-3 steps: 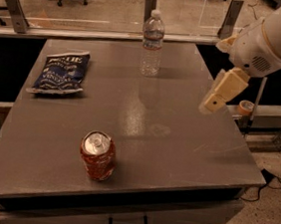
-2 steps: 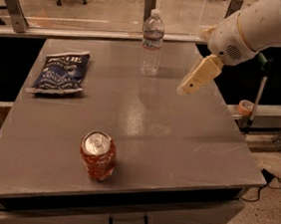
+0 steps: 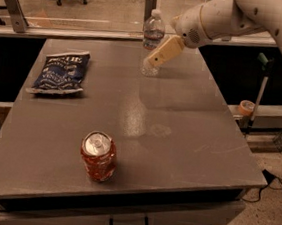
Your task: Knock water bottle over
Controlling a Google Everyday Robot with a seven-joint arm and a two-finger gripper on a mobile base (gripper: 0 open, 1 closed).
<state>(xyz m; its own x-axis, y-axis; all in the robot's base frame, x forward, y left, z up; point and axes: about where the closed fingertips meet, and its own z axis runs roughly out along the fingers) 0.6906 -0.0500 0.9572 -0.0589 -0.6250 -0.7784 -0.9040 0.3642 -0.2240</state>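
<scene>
The water bottle (image 3: 152,35), clear ribbed plastic with a white cap, stands upright at the far middle of the grey table (image 3: 190,119). My gripper (image 3: 153,60), tan-fingered on a white arm coming from the upper right, is right in front of the bottle's lower half and covers part of it. Its tip may be touching the bottle's body or short of it; I cannot tell which. The bottle's base shows below the gripper tip.
An orange-red soda can (image 3: 97,156) stands near the table's front left. A dark blue chip bag (image 3: 60,72) lies at the left. A glass partition runs behind the table. A tape roll (image 3: 246,106) sits on a ledge to the right.
My arm has swung left from the table's right edge towards the bottle, and the gripper is now in front of its lower half. The bottle still stands upright. The can and bag have not moved.
</scene>
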